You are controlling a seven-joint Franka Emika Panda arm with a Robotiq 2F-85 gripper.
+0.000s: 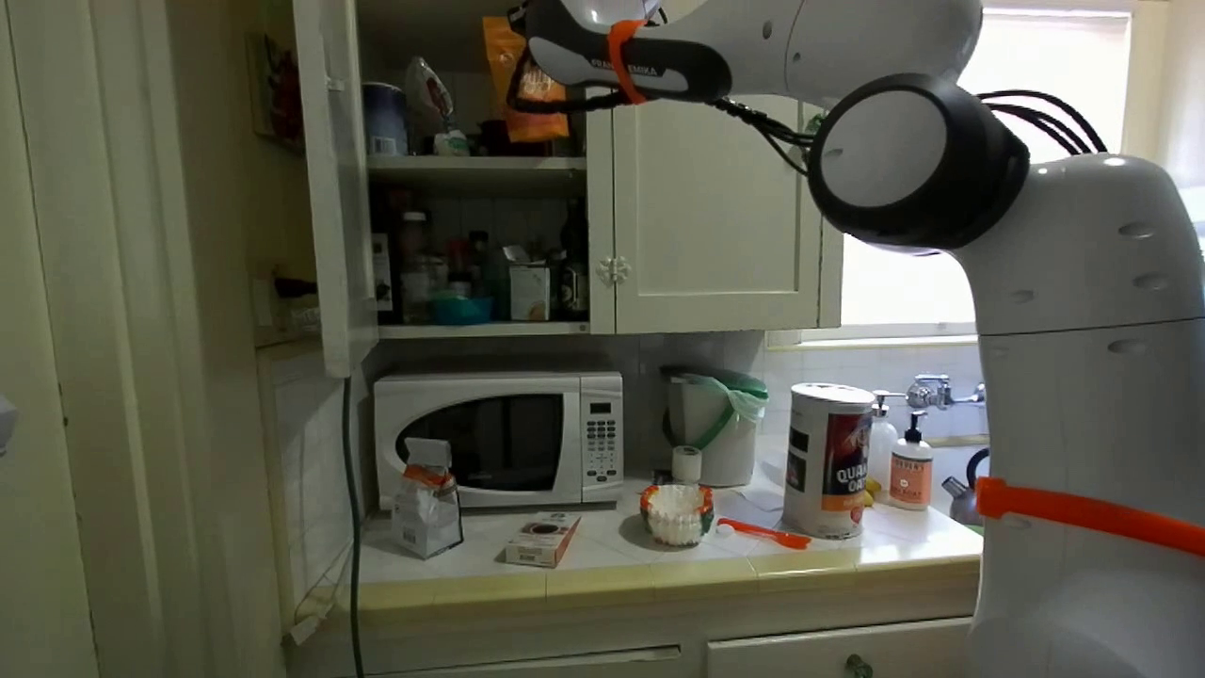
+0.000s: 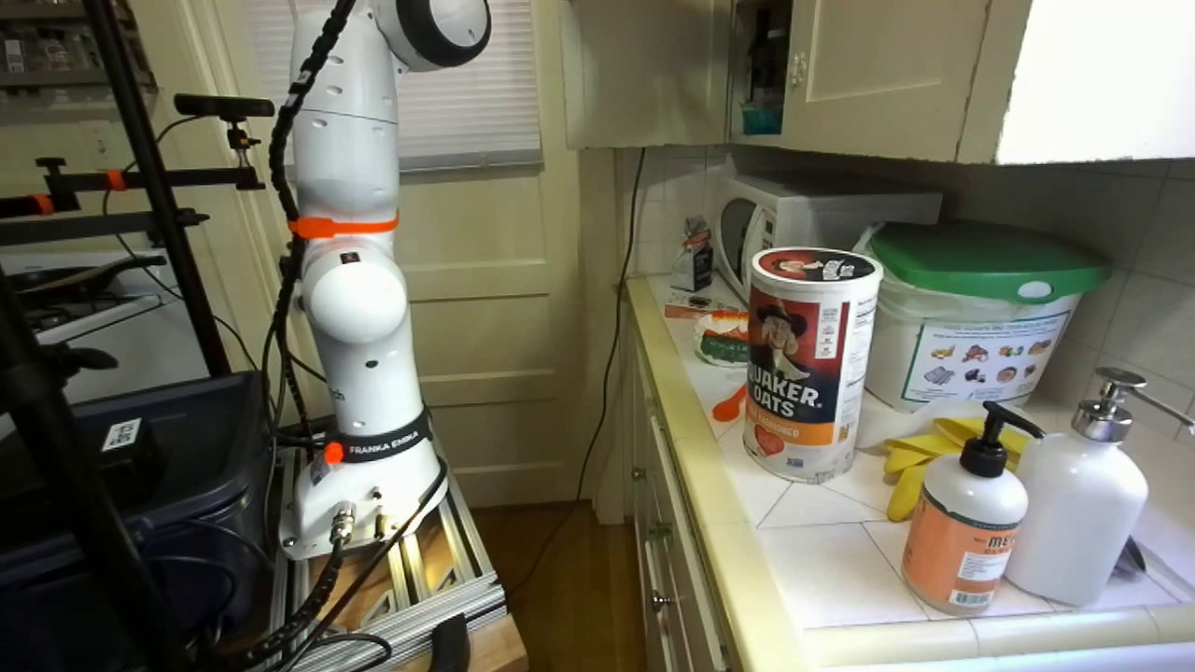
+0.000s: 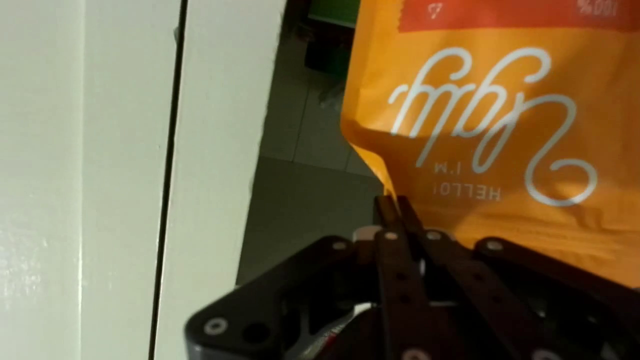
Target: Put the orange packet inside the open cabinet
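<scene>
The orange packet (image 1: 538,124) is at the upper shelf opening of the open cabinet (image 1: 480,164), its lower edge just above the shelf edge in that exterior view. I cannot tell how deep inside it is. In the wrist view the packet (image 3: 480,115) fills the upper right with its lettering upside down. My gripper (image 3: 397,202) is shut on one edge of it. The cabinet's white frame (image 3: 220,150) stands left of the fingers. In the exterior views the fingers are hidden or out of frame. The cabinet also shows in an exterior view (image 2: 887,65), without the packet.
The cabinet's open left door (image 1: 339,207) stands out beside the opening. A blue can (image 1: 384,118) and a bag (image 1: 431,94) stand on the upper shelf. Bottles and jars fill the lower shelf. The microwave (image 1: 601,395) and an oats canister (image 1: 828,461) are on the counter below.
</scene>
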